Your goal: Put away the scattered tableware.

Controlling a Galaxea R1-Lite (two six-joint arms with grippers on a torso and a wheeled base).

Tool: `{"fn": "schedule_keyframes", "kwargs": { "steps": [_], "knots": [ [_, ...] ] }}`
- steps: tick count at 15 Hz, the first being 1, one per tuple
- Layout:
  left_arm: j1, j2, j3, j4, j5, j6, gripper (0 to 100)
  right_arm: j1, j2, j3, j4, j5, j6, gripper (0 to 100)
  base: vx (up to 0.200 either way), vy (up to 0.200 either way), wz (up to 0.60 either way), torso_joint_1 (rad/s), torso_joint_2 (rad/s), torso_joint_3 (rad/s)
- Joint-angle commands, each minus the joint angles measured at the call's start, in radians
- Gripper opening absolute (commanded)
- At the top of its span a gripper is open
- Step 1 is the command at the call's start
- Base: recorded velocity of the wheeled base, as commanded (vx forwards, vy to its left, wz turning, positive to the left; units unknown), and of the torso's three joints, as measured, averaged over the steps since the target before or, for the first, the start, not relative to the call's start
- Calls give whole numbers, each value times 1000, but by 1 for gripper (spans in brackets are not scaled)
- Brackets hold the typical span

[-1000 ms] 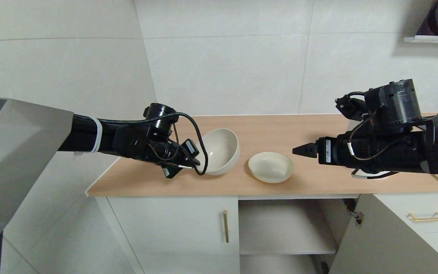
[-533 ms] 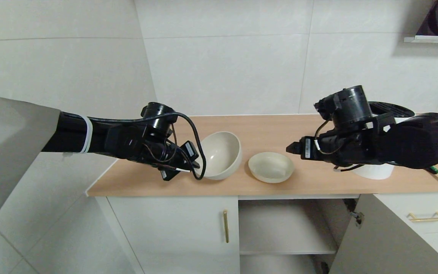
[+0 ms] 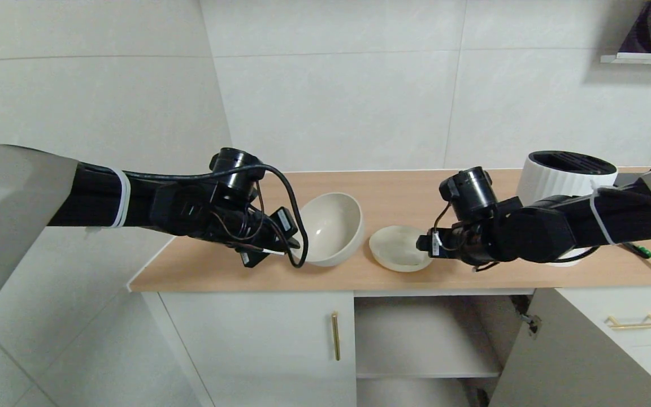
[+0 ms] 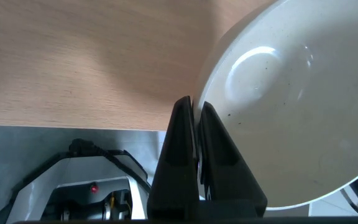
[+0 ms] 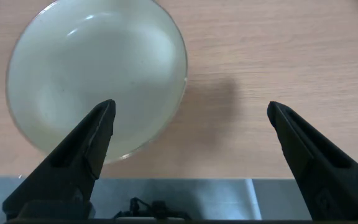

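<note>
Your left gripper (image 3: 296,249) was at the left end of the wooden counter (image 3: 404,192), clamped on the near rim of the large bowl (image 3: 331,229). In the left wrist view, its fingers (image 4: 182,124) were pinched nearly together with the rim between them. The large bowl (image 4: 284,106) was tipped up on its side, its hollow facing your left arm. Whether its lower side touched the wood could not be told.

Just beside it, to the right, the small bowl (image 3: 399,247) sat upright on the counter, near the front edge and apart from the large one. Your right gripper (image 3: 422,244) was low at that bowl's right rim with its fingers spread wide, holding nothing. In the right wrist view, one finger (image 5: 92,140) lay over the small bowl (image 5: 98,81) and the other over bare wood. Contact with the bowl could not be judged.

Behind your right arm stood a ribbed white container (image 3: 568,169). Below the counter, a cabinet bay (image 3: 421,333) stood open.
</note>
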Motion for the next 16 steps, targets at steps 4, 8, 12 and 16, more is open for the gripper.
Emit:
{"fn": "schedule_keyframes", "kwargs": {
  "steps": [4, 8, 12, 16],
  "knots": [
    [-5, -4, 2, 0, 1, -1, 0, -2, 59, -19, -12, -1, 4, 100, 0, 0, 0, 0, 0, 0],
    [-11, -4, 3, 0, 1, -1, 0, -4, 71, -24, -12, 2, 4, 0, 0, 0, 0, 0, 0, 0],
    [-13, -6, 5, 0, 1, -1, 0, -5, 94, -44, -12, 11, 32, 0, 0, 0, 0, 0, 0, 0],
    [-13, -13, 6, 1, 3, -1, 0, -7, 73, -50, -6, 11, 41, 0, 0, 0, 0, 0, 0, 0]
  ]
}}
